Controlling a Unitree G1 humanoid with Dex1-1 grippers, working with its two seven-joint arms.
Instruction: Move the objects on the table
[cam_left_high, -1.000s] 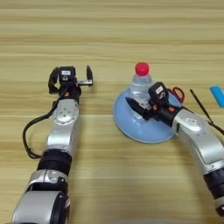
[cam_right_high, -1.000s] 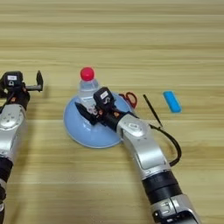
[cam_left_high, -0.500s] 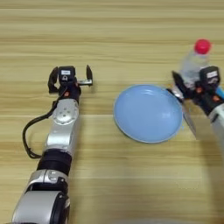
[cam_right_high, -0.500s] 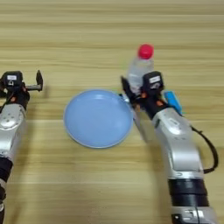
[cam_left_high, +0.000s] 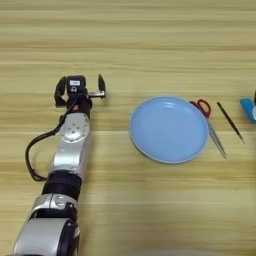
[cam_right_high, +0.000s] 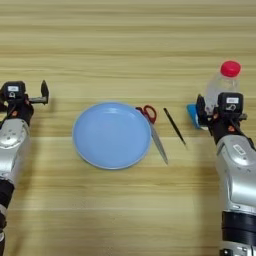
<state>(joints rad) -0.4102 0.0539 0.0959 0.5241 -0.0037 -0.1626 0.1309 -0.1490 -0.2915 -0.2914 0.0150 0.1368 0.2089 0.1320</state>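
The clear water bottle (cam_right_high: 218, 88) with its red cap (cam_right_high: 230, 68) stands upright at the table's right side. My right gripper (cam_right_high: 221, 108) is low on it, shut around its base. A light-blue block (cam_right_high: 192, 113) lies just left of that gripper, partly hidden by a finger; it also shows at the right edge of the left eye view (cam_left_high: 248, 108). My left gripper (cam_left_high: 81, 90) hovers above the wooden table (cam_left_high: 128, 45) at the left, open and holding nothing.
A light-blue plate (cam_left_high: 169, 129) lies in the middle with nothing on it. Red-handled scissors (cam_right_high: 150, 119) lie against its right rim. A thin black stick (cam_right_high: 175, 127) lies between the scissors and the block.
My right gripper has carried the bottle off the plate and to the right, past the scissors and stick, down beside the blue block. The left arm has stayed still.
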